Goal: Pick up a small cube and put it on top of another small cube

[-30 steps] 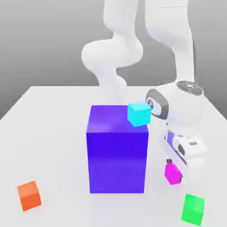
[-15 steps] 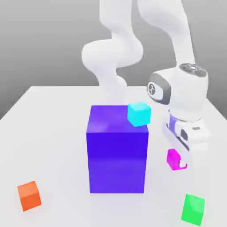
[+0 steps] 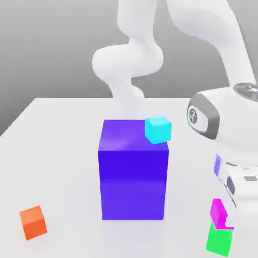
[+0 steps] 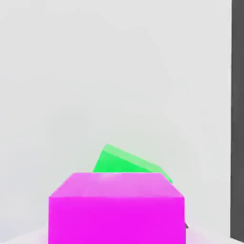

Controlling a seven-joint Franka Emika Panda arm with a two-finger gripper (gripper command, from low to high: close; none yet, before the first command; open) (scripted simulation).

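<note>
The small magenta cube (image 3: 217, 209) is at the tip of my gripper (image 3: 227, 217), near the table's front on the exterior view's right. It is directly over the small green cube (image 3: 219, 241), and their edges meet in that view; whether it rests on the green cube I cannot tell. My white hand stands over both and hides part of the magenta cube. In the hand view the magenta cube (image 4: 116, 209) looms close, with the green cube (image 4: 125, 162) peeking out behind it, turned at a slight angle.
A big blue-violet block (image 3: 132, 171) stands in the middle of the white table (image 3: 55, 151), with a cyan cube (image 3: 158, 129) on its top corner. An orange cube (image 3: 33, 222) lies at the front on the exterior view's left.
My hand has carried the magenta cube from beside the blue-violet block toward the exterior view's right and front, lifting it off the table and bringing it down over the green cube.
</note>
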